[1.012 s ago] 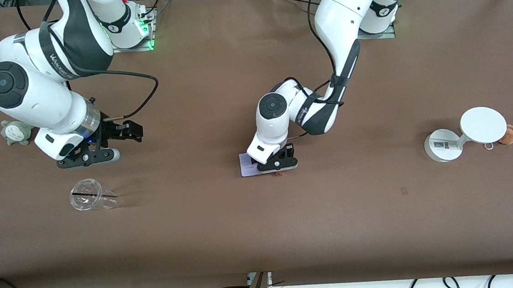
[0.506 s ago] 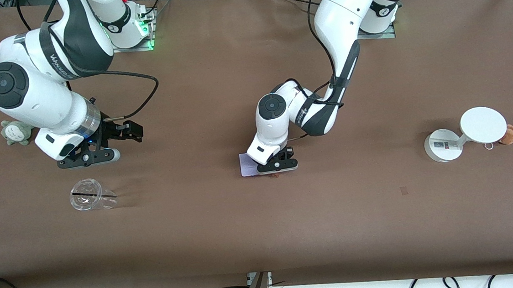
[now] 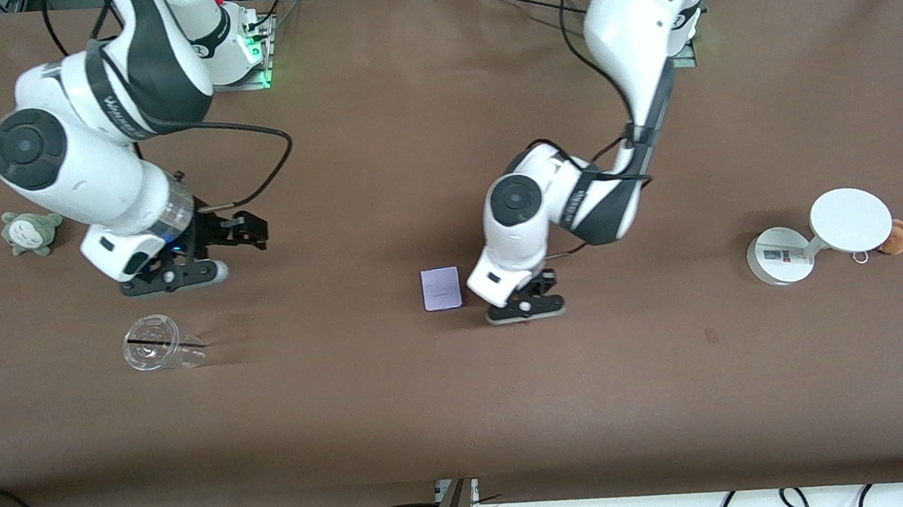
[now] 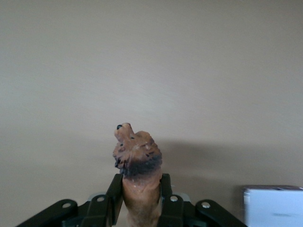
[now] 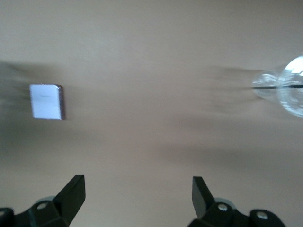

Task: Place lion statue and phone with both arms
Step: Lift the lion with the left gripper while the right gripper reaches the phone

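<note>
Between left tool (image 4: 140, 201) prongs, lion statue (image 4: 137, 163) (furry-textured)

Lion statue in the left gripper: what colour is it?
Orange-brown, with a darker blackish band round the mane; the lion statue shows best in the left wrist view.

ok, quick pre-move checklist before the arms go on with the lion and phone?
1. Left gripper shut on the lion statue: ok, held between the fingers, head sticking out.
2. Lion statue off the table: cannot tell how high; in the front view the gripper hides most of it.
3. Phone free: ok, flat on the table beside the left gripper, nothing touching it.
4. Right gripper ready for the phone: ok, open and empty.
5. Right gripper over the phone: not ok, it hangs toward the right arm's end, close to the clear cup.
6. Placement spot: cannot tell.
</note>
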